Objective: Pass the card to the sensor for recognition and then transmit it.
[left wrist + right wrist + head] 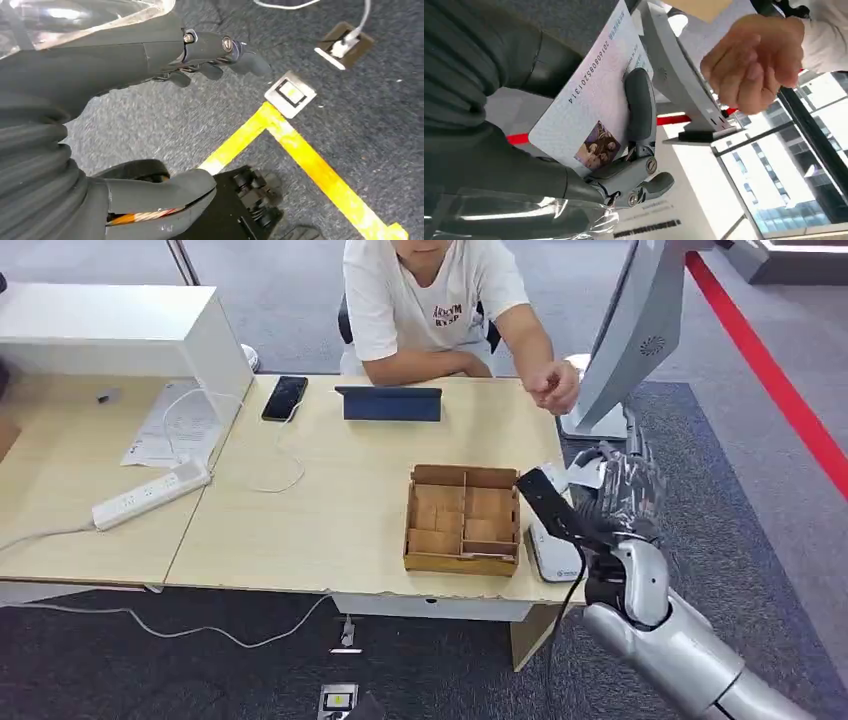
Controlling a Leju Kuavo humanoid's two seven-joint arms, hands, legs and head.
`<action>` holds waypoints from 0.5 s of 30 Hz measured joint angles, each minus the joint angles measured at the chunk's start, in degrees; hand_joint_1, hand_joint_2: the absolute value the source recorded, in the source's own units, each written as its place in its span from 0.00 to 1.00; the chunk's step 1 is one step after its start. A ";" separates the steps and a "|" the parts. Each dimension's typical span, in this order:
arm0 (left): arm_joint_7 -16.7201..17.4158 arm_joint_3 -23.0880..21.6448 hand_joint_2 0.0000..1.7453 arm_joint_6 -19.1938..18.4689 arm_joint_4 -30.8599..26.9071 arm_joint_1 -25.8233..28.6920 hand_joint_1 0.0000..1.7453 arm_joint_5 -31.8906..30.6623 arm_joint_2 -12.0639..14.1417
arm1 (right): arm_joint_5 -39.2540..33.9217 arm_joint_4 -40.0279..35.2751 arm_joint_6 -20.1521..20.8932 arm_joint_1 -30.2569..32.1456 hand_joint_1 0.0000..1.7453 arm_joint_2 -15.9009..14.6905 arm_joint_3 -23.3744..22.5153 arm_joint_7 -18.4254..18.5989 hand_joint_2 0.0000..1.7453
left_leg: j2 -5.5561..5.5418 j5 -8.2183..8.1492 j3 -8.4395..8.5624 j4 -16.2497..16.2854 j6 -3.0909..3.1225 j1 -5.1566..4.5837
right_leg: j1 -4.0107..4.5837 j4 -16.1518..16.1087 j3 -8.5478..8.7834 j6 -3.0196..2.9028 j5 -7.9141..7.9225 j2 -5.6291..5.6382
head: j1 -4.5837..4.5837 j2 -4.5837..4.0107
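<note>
My right hand (622, 492) is raised off the table's right end and holds a white card (589, 112) with a small photo and a printed number, a dark finger (640, 105) pressed across its face. In the head view the card (585, 472) peeks out white beside the hand. The white sensor reader (551, 552) lies on the table's right edge, below and left of the hand. A person's hand (556, 388) (751, 60) hovers just beyond my right hand. My left hand (210, 57) hangs over the carpet, fingers apart, holding nothing.
A partitioned cardboard box (463, 519) sits left of the reader. A grey monitor stand (625, 350) rises at the table's right rear. A blue tablet (391, 403), a phone (285, 398) and a power strip (150, 494) lie further left. The person (435, 300) sits behind the table (330, 520).
</note>
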 joint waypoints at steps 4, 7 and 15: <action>0.87 -0.46 1.00 -1.11 0.00 -0.61 0.00 -2.23 -0.11 | 0.19 -1.90 6.08 -1.60 1.00 0.02 -0.52 0.02 1.00 | -0.01 0.00 -0.02 0.00 0.00 0.00 | 0.00 0.02 -0.01 0.00 0.00 0.00 | 0.00 0.00; 1.64 -0.76 1.00 -1.81 0.00 -1.24 0.00 -3.78 -0.24 | -0.66 -2.34 10.62 -4.44 1.00 0.72 -0.33 0.04 1.00 | 0.00 0.01 -0.03 0.00 0.00 0.00 | 0.01 0.03 0.00 0.01 0.02 0.00 | 0.02 0.00; 3.65 -0.76 1.00 -3.82 -0.87 -1.61 0.00 -6.86 -0.20 | -1.64 1.47 17.85 -12.83 1.00 6.60 2.49 0.04 1.00 | -0.03 0.01 -0.06 -0.01 -0.01 0.03 | 0.02 0.05 -0.02 0.01 0.01 0.00 | 0.02 0.00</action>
